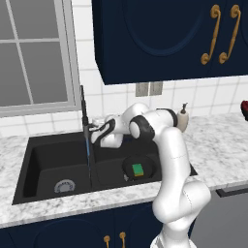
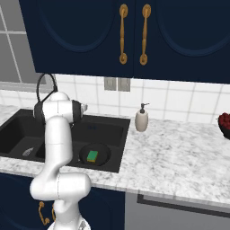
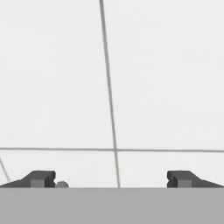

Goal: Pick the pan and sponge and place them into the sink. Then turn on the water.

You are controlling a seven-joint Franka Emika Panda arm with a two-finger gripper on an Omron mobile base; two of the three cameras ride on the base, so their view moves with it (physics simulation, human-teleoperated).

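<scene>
The black pan [image 1: 139, 168] lies in the right basin of the black sink [image 1: 34, 145], and the green sponge [image 1: 138, 169] rests inside it. From the right base view, the pan [image 2: 101, 152] and sponge [image 2: 92, 156] sit in the near basin of the sink [image 2: 117, 148]. A thin bluish stream of water [image 1: 89, 162] runs down from the tall black faucet [image 1: 83, 109] toward the divider. My gripper [image 1: 93, 132] is right beside the faucet's base, open and holding nothing. In the hand view the gripper [image 3: 111, 179] faces white wall tiles with its fingertips [image 3: 43, 178] wide apart.
A beige soap dispenser [image 1: 183, 119] [image 2: 142, 119] stands on the marble counter right of the sink. A dark red object [image 2: 224, 124] sits at the counter's far right. Navy cabinets hang overhead, and a window is at the left.
</scene>
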